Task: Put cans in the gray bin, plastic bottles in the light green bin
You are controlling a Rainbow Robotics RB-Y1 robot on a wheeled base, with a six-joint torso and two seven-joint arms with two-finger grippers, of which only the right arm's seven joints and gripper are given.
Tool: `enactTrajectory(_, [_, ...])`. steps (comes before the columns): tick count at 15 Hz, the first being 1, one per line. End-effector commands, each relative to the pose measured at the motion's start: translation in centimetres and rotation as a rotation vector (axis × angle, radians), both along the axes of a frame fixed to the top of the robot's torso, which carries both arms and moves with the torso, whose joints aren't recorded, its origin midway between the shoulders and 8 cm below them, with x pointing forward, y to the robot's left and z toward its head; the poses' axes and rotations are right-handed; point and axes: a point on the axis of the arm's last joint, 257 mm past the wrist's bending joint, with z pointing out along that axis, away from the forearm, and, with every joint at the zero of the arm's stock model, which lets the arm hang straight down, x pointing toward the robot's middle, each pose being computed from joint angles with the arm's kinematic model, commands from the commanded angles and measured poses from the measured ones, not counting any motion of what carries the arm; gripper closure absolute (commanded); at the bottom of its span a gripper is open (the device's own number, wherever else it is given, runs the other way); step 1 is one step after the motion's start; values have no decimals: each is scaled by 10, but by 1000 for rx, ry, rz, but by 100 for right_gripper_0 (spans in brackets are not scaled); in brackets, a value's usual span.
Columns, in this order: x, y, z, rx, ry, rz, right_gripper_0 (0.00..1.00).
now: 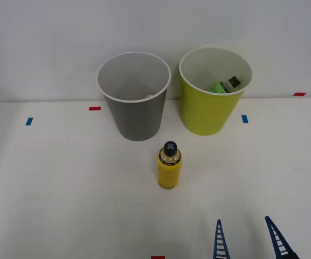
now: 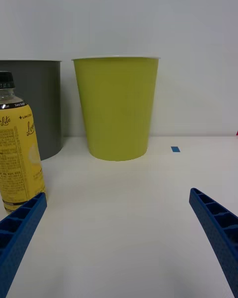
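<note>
A yellow plastic bottle [image 1: 169, 166] with a black cap stands upright on the white table, in front of the gray bin [image 1: 135, 102]. To the right of that bin stands the light green bin [image 1: 212, 102], and a green bottle [image 1: 224, 85] lies inside it. My right gripper [image 1: 243, 224] is open near the table's front edge, to the right of the yellow bottle and apart from it, holding nothing. In the right wrist view the yellow bottle [image 2: 19, 151] stands beside one blue finger [image 2: 20, 226], with the light green bin [image 2: 117, 107] straight ahead and the gray bin [image 2: 37, 107] beside it.
Small blue tape marks [image 1: 29, 121] and red tape marks [image 1: 95, 108] dot the white table [image 1: 63, 189]. A pale wall rises right behind the bins. A small pale object shows low inside the gray bin; I cannot tell what it is.
</note>
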Motion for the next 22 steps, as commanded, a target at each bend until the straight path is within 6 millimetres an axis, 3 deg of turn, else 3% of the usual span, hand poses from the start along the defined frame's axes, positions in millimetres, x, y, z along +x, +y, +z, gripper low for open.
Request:
enactTrajectory(1, [0, 0, 0, 0, 0, 0, 0])
enactTrajectory(22, [0, 0, 0, 0, 0, 0, 0])
